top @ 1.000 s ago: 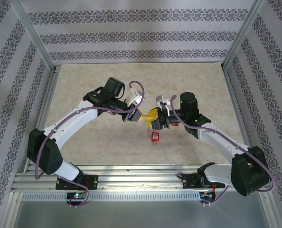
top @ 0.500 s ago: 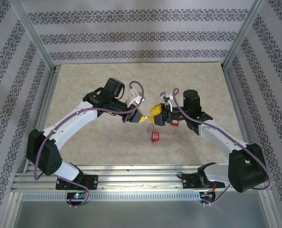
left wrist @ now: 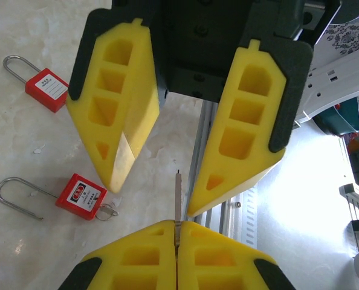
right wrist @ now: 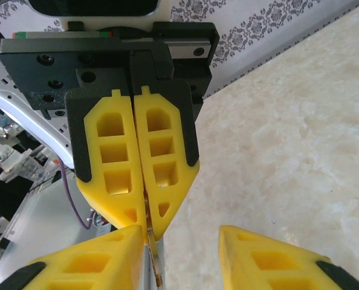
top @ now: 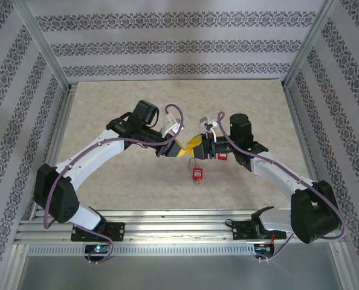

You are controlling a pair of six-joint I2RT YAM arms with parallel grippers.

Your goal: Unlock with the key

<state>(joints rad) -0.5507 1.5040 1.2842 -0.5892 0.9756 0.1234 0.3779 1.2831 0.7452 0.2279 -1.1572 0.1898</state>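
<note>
Fingers of the left gripper (top: 178,148), at mid-frame in the overhead view, are pinched flat together on the key (left wrist: 177,199). Its thin metal blade sticks straight out past their tips. Just to the right, tip to tip with it, the right gripper (top: 199,148) has its jaws apart and nothing in them.

The blade's long axis runs along the line joining the two grippers and points into that open gap. I'd say the next move depends on whether the blade sits squarely between those yellow pads, for a handover or a fresh grip.

The left wrist view shows what the overhead view cannot. The blade tip is inside the gap, but much closer to the finger at the right of the frame than to the one at the left. The right wrist view agrees, with the blade at bottom centre, close to one of its own fingers.

Below the grippers in the overhead view, the lower padlock (top: 197,174) lies flat on the table (top: 107,115), well apart from the key. The second padlock (top: 222,156) lies just beside the right gripper, so that arm is the nearer of the two.
</note>
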